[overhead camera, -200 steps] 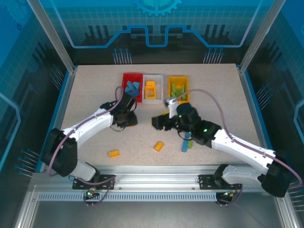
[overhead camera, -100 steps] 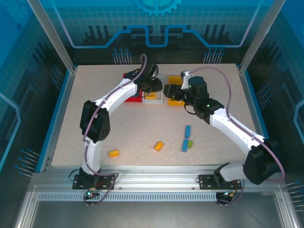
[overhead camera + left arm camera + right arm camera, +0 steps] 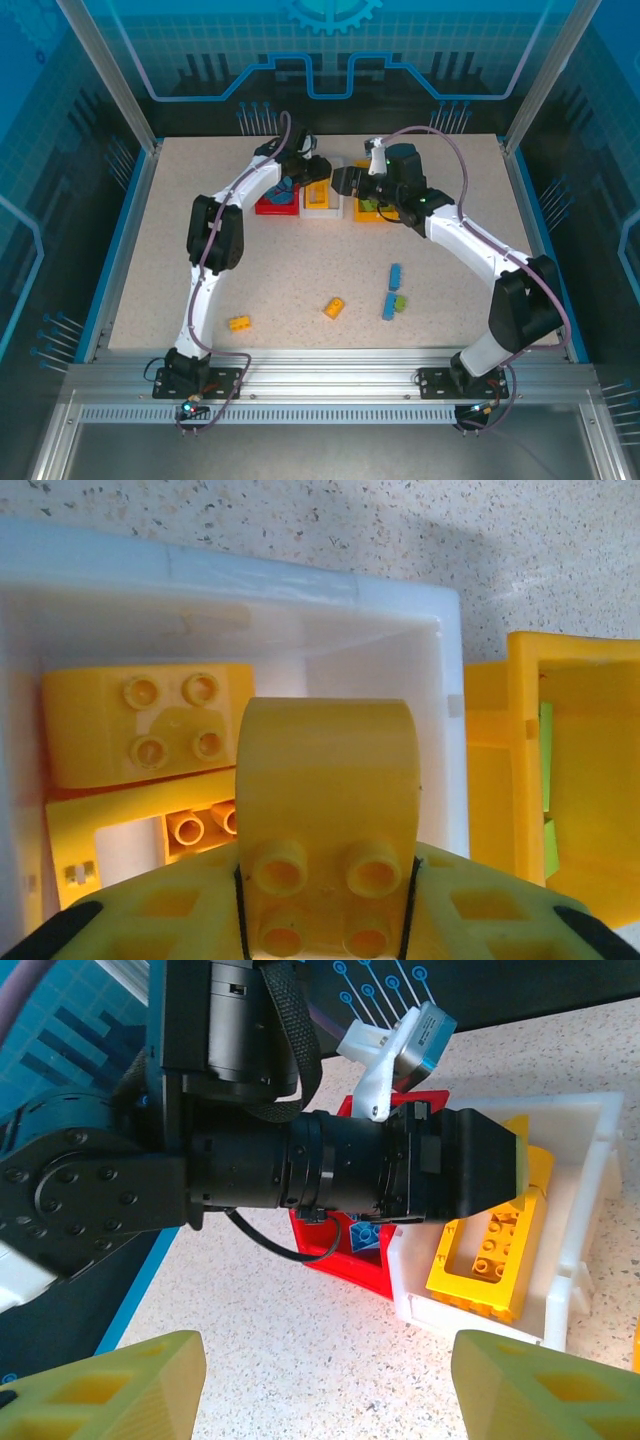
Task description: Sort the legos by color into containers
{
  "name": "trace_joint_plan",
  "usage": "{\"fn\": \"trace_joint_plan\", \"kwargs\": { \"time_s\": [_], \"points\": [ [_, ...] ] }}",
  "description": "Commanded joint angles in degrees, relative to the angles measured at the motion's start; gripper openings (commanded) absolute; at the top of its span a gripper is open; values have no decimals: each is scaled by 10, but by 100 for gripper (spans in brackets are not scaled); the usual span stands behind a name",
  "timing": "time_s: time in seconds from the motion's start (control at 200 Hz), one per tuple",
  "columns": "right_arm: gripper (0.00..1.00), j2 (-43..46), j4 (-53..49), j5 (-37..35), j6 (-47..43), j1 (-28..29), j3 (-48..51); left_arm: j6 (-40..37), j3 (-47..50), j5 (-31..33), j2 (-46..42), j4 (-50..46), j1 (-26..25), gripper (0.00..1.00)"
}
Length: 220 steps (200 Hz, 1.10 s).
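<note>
My left gripper [image 3: 325, 880] is shut on a yellow lego [image 3: 325, 780], studs facing the camera, held over the white container [image 3: 250, 580]. Two more yellow legos [image 3: 145, 725] lie inside that container. From above, the left gripper [image 3: 315, 172] hovers at the white container [image 3: 322, 205], between the red container [image 3: 272, 205] and the yellow container [image 3: 368, 212]. My right gripper [image 3: 345, 182] is open just beside it. In the right wrist view its fingers [image 3: 110, 1385] stand wide apart over bare table, facing the left wrist [image 3: 300, 1160].
Loose on the table lie two blue legos [image 3: 395, 272] [image 3: 388, 305], a green one [image 3: 400, 302] and two yellow-orange ones [image 3: 334, 307] [image 3: 240, 322]. The red container [image 3: 345, 1260] holds a blue lego [image 3: 365, 1235]. Green pieces [image 3: 546, 830] show in the yellow container [image 3: 520, 740].
Both arms swung from mid-table to the containers at the back. The left gripper carried the yellow lego over the white container; the right gripper came up beside it.
</note>
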<state>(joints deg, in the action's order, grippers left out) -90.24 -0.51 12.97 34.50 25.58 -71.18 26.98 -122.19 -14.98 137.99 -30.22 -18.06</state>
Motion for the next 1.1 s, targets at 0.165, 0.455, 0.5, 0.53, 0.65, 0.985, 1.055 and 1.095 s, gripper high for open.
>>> {"fn": "trace_joint_plan", "kwargs": {
  "time_s": [0.165,0.455,0.5,0.53,0.65,0.985,1.055,1.095],
  "points": [
    [68,-7,10,21,0,-8,0,-1,2,-53,-15,27,-3,45],
    [68,25,-4,14,-3,-6,25,3,33,-49,-64,34,-3,51],
    [67,34,-8,7,-4,-6,31,9,51,-50,-83,46,-3,50],
    [67,41,-11,1,-5,-5,36,13,63,-49,-96,53,-4,49],
    [65,77,-32,-33,-4,-4,65,25,129,-39,-163,82,-5,47],
    [63,194,-210,-171,-5,18,116,59,398,-15,-410,147,-36,49],
    [61,209,-271,-212,8,32,113,66,457,-4,-468,150,-56,49],
    [59,214,-317,-239,27,41,112,70,489,7,-500,149,-73,50]
  ]
}}
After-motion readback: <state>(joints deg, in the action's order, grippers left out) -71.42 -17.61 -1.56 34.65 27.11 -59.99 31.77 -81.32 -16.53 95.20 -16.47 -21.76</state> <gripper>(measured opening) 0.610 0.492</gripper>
